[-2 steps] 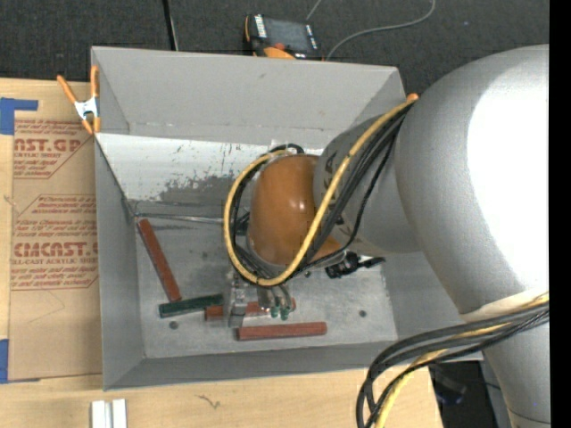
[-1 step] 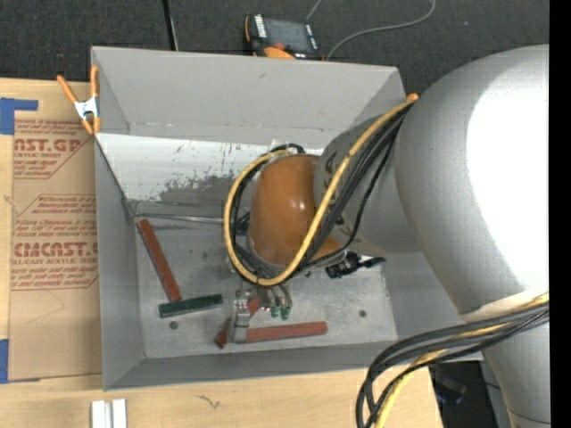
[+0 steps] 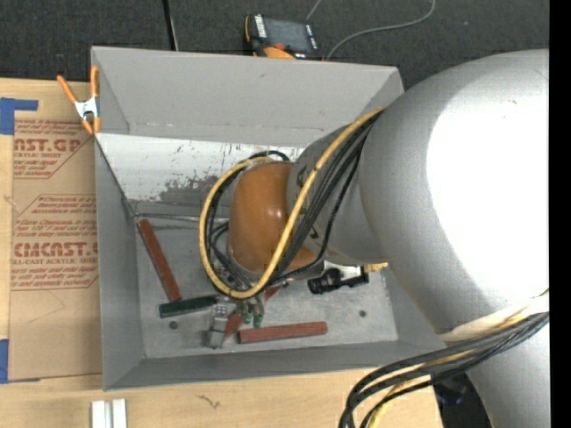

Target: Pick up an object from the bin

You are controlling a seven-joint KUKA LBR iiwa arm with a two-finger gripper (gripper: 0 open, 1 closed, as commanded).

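Note:
My gripper point(image 3: 237, 314) reaches down near the bin's front, its tip just showing below the arm's wrist. A dark green pen-like stick point(image 3: 186, 308) lies just left of it, pointing at the tip. A red-brown flat stick point(image 3: 282, 332) lies just to its right along the front wall. A small grey metal piece point(image 3: 215, 336) sits directly under and in front of the tip. Whether the gripper touches any of them is hidden.
A second red-brown stick point(image 3: 158, 259) lies slanted along the bin's left side. A small black part point(image 3: 336, 280) shows at the right beneath the arm. The arm, with its orange cover and cables, hides the bin's middle and right.

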